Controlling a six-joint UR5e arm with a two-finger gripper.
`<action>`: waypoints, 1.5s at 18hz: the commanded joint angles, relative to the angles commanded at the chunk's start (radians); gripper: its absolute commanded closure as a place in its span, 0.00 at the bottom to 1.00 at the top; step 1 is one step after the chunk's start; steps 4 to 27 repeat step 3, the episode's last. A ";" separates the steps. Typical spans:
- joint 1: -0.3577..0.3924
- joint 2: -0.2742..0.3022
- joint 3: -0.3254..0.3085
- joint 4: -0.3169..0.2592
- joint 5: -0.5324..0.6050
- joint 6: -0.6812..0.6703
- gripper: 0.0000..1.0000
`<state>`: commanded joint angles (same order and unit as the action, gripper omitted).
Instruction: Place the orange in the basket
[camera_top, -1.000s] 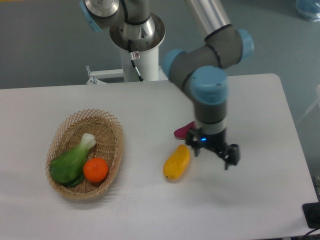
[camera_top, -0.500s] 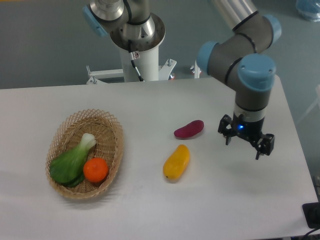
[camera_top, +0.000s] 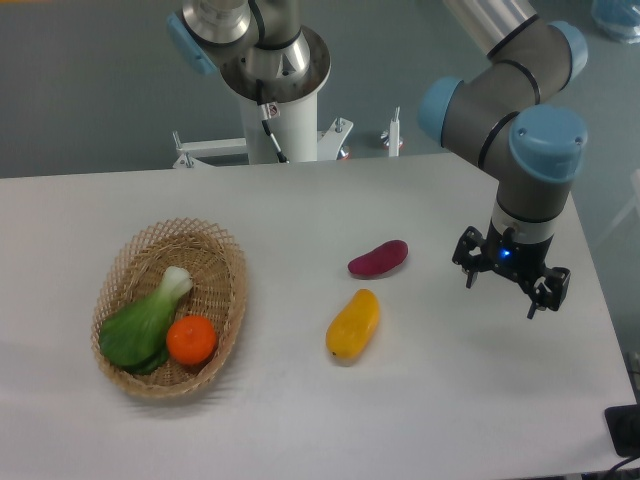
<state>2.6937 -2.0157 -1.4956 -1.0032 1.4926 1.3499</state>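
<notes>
The small, smooth round orange (camera_top: 191, 340) sat in the oval woven wicker basket (camera_top: 214, 250) at lower left, touching a leafy green vegetable (camera_top: 143, 322). The pincer (camera_top: 511, 282) hung spread and empty at right above the white bench (camera_top: 300, 200).

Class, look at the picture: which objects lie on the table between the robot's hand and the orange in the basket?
Between the hand and the orange: a yellow fruit and a purple one, seen by the fixed camera.

the orange (camera_top: 191, 339) is small, round and bright, and it lies inside the basket (camera_top: 222, 254) near its front end. the basket is oval, shallow, woven tan wicker, on the table's left side.
</notes>
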 joint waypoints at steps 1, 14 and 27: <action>0.000 0.000 0.000 0.002 0.000 0.000 0.00; 0.000 0.000 -0.002 0.002 0.003 -0.002 0.00; 0.000 0.000 -0.002 0.002 0.003 -0.002 0.00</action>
